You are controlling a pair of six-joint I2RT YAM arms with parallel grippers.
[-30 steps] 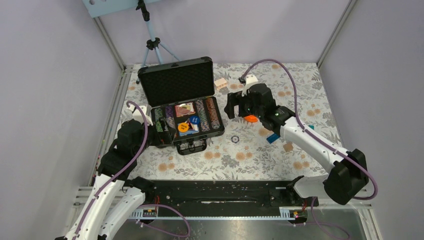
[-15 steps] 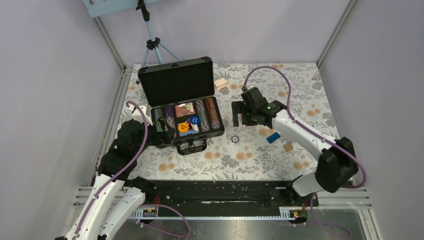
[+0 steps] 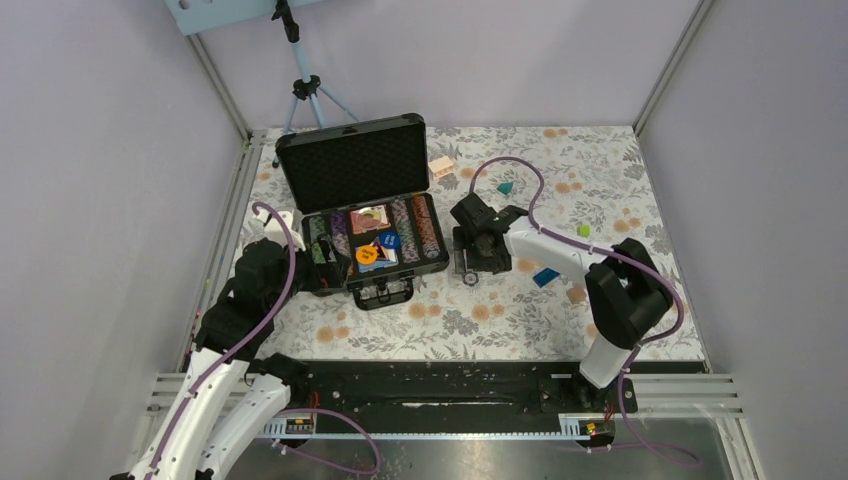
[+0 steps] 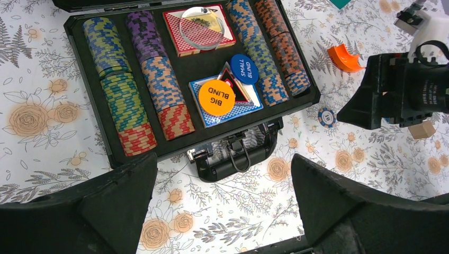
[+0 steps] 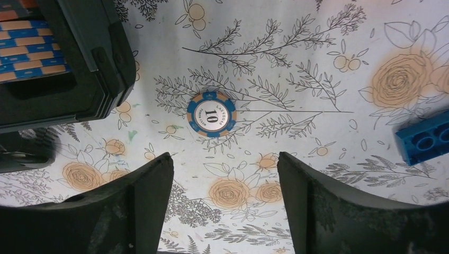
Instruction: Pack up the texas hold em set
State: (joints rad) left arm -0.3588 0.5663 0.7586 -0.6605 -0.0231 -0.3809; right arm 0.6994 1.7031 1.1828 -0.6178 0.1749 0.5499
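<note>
Plainly one chip is out of place: it lies flat on the surface, marked 10, just off the near right corner of the open case and not touching it. The right hand hangs above the chip with its fingers spread wide and nothing held; the chip shows a little ahead of the gap. The left hand, likewise spread and empty, looks down on the case from its near side.

The chip should be light, hard and stiff, so a squeeze will not hurt it. But it is thin and lies flush, which leaves little to catch. The best hold, I judge, is across its rim, one finger on either side with the tips down at the surface. Its smooth edge could skid away if one finger lands first.

The surface is flat with a floral print, perhaps cloth, though the views do not settle that. A blue brick lies to the chip's right, well apart, and an orange block sits beyond the case's corner. Plain lilac walls close in the cell, with a tripod at the far left.
</note>
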